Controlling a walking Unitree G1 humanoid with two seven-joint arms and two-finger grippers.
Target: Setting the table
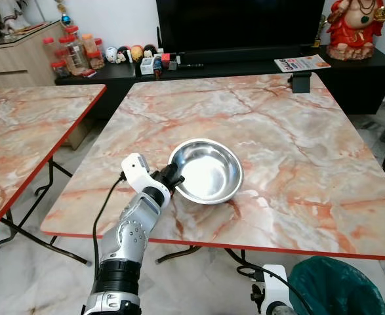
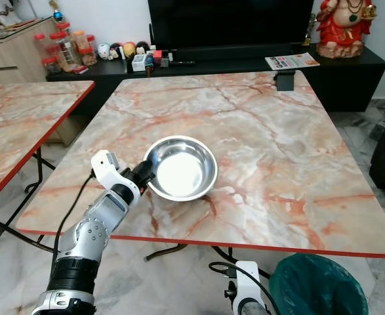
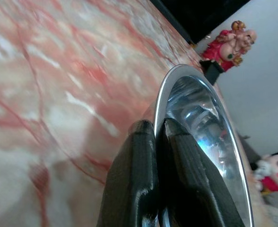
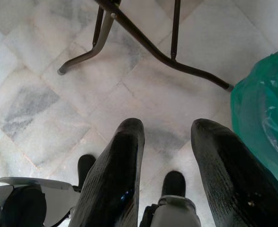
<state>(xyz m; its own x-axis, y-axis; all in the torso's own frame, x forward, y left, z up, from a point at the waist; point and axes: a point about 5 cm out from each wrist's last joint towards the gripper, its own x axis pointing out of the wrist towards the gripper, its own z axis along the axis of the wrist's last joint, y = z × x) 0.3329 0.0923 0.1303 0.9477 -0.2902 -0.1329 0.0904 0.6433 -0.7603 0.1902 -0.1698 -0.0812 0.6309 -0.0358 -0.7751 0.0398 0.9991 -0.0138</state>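
Left eye view puts the steel bowl [image 1: 206,170] above the marble-patterned bench [image 1: 297,157], toward the near edge and a little to the robot's left of centre. The left pincer [image 1: 173,179] reaches in from below and grips the bowl's near-left rim. The left wrist view settles it: the two black fingers [image 3: 139,179] are clamped on the rim, one outside the wall and one inside, with the shiny inner surface curving away past them. The bowl is held up off the bench, its open side up, catching a bright reflection.

Down low, the right pincer [image 4: 165,156] hangs over the tiled floor [image 4: 44,85], its fingers spread apart and holding nothing, next to a green bin bag [image 4: 264,118] and the bench's dark metal legs [image 4: 143,42].

A second bench [image 1: 21,131] with the same marble top stands to the robot's left. Beyond the far edge, a black TV stand [image 1: 244,69] carries a television [image 1: 238,23] and a red figurine [image 1: 355,26]
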